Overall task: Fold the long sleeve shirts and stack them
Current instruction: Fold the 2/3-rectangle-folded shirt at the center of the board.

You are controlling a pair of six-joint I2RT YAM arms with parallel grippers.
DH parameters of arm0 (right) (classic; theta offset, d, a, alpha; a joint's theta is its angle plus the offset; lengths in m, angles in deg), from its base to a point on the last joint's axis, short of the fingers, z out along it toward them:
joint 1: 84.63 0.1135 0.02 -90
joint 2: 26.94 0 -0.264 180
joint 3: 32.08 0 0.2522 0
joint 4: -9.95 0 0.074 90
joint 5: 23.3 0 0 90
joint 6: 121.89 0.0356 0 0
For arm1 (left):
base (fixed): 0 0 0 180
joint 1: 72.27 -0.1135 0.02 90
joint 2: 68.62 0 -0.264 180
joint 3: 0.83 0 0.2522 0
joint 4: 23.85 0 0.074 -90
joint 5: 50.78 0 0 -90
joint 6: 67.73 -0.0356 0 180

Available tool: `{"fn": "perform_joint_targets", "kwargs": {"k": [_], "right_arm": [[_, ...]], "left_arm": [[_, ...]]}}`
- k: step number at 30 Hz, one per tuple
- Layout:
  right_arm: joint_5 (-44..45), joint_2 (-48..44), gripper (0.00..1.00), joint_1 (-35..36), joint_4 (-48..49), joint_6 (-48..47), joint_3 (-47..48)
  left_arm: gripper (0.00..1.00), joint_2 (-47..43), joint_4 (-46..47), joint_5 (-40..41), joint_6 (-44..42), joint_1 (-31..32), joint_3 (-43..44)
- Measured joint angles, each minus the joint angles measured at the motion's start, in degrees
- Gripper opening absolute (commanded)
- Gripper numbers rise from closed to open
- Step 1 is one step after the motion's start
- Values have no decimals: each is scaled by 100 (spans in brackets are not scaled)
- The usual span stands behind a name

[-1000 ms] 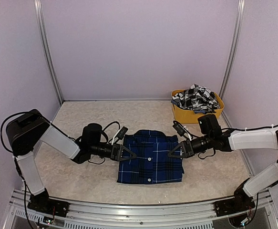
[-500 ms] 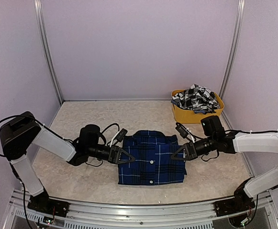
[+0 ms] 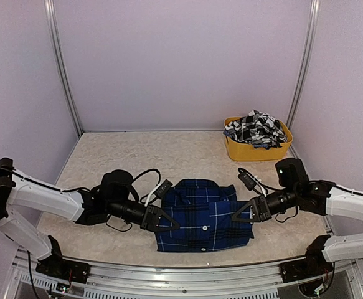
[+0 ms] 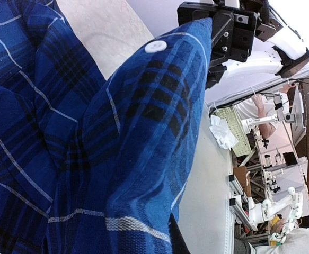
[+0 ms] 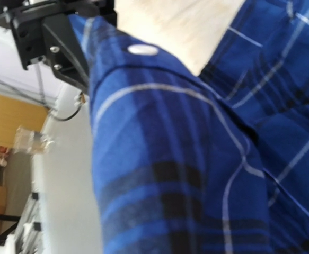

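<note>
Now, at the lower centre of the frame, the left gripper (image 3: 167,222) has just clamped onto the blue plaid shirt (image 3: 205,215), joining the right gripper (image 3: 237,215) already pinching its opposite edge, both dragging the part-folded garment nearer, seemingly for another fold.

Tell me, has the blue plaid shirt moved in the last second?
Yes. The blue shirt has slid nearer the front rail and farther from the yellow tub, drifting slightly right.
</note>
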Motion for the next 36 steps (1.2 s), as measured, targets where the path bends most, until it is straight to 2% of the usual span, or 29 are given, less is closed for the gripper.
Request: {"fn": "perform_joint_targets", "kwargs": {"k": [4, 9, 15, 22, 26, 30, 34, 36], "right_arm": [[83, -492, 0, 348, -186, 407, -22], [245, -555, 0, 422, -400, 570, 105], [472, 452, 0, 212, -476, 378, 721], [387, 1899, 1, -365, -243, -24, 1283], [308, 2527, 17, -588, -81, -227, 1526], [350, 2994, 30, -868, 57, -341, 1558], [448, 3314, 38, -1040, 175, -444, 1552], [470, 3375, 41, -1073, 282, -459, 1534]], "left_arm": [[1, -455, -273, 190, 295, 328, -125], [2, -872, -573, 308, 474, 275, -90], [2, -664, -894, 343, 511, -382, 157], [6, 282, -693, 203, 551, -1064, 501], [9, 1027, -417, 55, 562, -1379, 730], [15, 1805, -192, -61, 562, -1613, 955], [26, 2415, 63, -140, 590, -1738, 1169], [29, 2610, 197, -170, 612, -1749, 1290]]}}
